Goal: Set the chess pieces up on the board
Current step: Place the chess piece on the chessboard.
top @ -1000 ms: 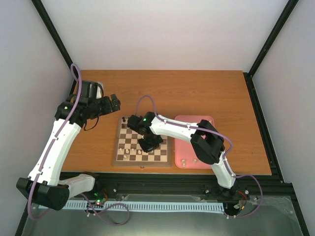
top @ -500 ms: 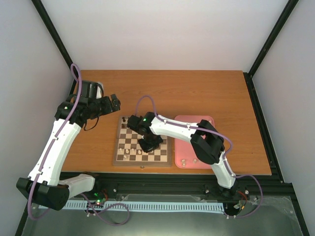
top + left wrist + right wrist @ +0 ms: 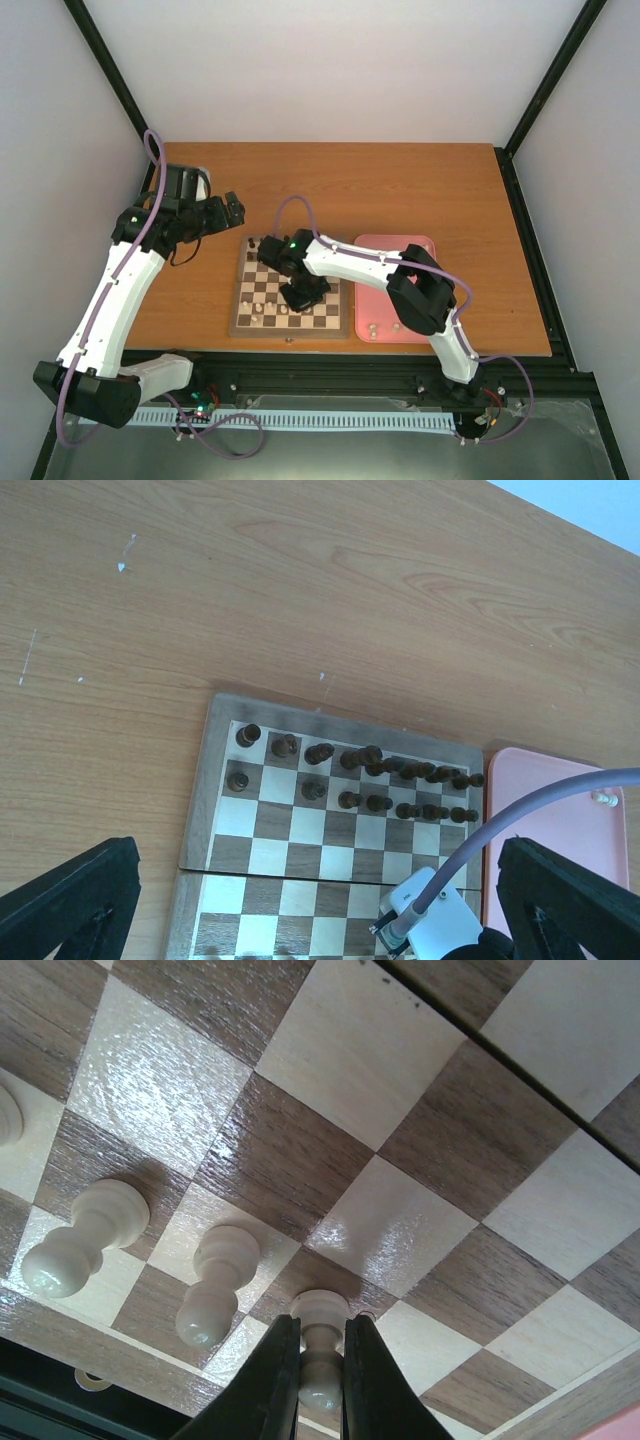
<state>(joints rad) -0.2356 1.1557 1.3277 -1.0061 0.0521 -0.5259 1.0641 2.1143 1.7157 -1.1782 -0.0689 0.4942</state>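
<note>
The board (image 3: 262, 292) lies at the table's near edge, left of the middle, with dark chessmen (image 3: 372, 761) along its far rows. My right gripper (image 3: 320, 1380) is shut on a cream pawn (image 3: 322, 1355), pinching its neck. The pawn's base is at a dark square in a near row; I cannot tell if it touches. In the top view this gripper (image 3: 304, 294) is low over the board. Two more cream pawns (image 3: 88, 1235) (image 3: 218, 1282) stand to its left. My left gripper (image 3: 232, 208) hovers open and empty beyond the board's far left corner, its fingers (image 3: 70, 900) wide apart.
A pink tray (image 3: 410, 250) lies right of the board and holds loose cream pieces (image 3: 372, 327). It also shows in the left wrist view (image 3: 545, 810). My right arm's white link (image 3: 440, 925) crosses over the board. Black frame posts stand at the table's edges.
My right gripper has edged very slightly toward the board's near rows with the pawn. The left arm has not moved.
</note>
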